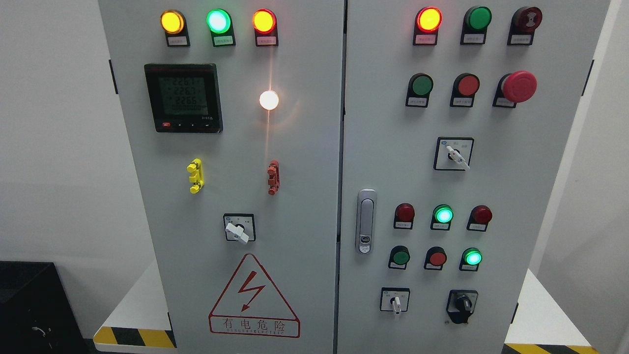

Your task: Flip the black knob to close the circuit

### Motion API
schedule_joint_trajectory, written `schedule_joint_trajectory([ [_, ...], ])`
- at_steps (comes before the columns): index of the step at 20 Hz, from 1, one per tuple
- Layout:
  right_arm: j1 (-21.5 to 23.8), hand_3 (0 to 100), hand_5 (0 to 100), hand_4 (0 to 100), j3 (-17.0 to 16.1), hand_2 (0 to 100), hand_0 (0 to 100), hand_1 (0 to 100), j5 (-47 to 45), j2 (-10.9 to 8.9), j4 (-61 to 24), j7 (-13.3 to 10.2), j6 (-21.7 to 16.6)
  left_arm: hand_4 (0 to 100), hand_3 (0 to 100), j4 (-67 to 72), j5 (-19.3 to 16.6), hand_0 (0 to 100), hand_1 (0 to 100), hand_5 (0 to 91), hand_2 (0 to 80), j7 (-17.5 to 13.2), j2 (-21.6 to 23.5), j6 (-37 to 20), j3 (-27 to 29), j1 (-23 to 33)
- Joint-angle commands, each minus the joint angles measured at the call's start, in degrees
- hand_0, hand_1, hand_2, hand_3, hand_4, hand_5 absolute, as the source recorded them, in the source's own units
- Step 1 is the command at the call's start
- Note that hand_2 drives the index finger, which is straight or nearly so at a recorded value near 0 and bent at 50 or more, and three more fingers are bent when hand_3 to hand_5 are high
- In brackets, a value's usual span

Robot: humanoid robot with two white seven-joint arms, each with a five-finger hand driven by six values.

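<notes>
Cabinet (295,196) is showing black knob (462,305) sitting untouched at about twelve o'clock, neither hand in view, grip state unknowable; approach should pinch its ridge squarely before turning.

- label plates (425,39) under lamps: print too small to read
- meter (183,97) digits blurred
- cabinet (304,196) top and base cropped
- white lamp (269,100) blown out by glare
</notes>
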Motion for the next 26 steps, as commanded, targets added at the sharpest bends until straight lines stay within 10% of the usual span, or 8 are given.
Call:
schedule_joint_trajectory([
  [1, 0.09, 0, 0, 0, -3.47, 0, 0, 0, -1.05, 0.00, -5.17, 1.74, -2.35, 0, 0, -1.67, 0.00, 12, 56, 0.0, 0.0, 0.00, 0.00, 0.00, 0.00, 1.23],
  [18, 2.29, 0, 0, 0, -4.53, 0, 0, 0, -1.23, -0.09, -32.42, 1.13, -5.87, 0, 0, -1.67, 0.00, 12, 56, 0.0, 0.0, 0.00, 0.00, 0.00, 0.00, 1.32],
  [22, 2.37, 25, 1, 19, -5.41, 10, 0, 0, -1.32, 0.00, -38.40, 0.86, -6.13, 0, 0, -1.67, 0.00, 12, 56, 0.0, 0.0, 0.00, 0.00, 0.00, 0.00, 1.32],
  [26, 2.73, 49, 25, 41, -5.06, 31, 0, 0, -1.32, -0.26, -43.85, -1.85, -6.22, 0, 0, -1.67, 0.00, 12, 56, 0.0, 0.0, 0.00, 0.00, 0.00, 0.00, 1.32],
])
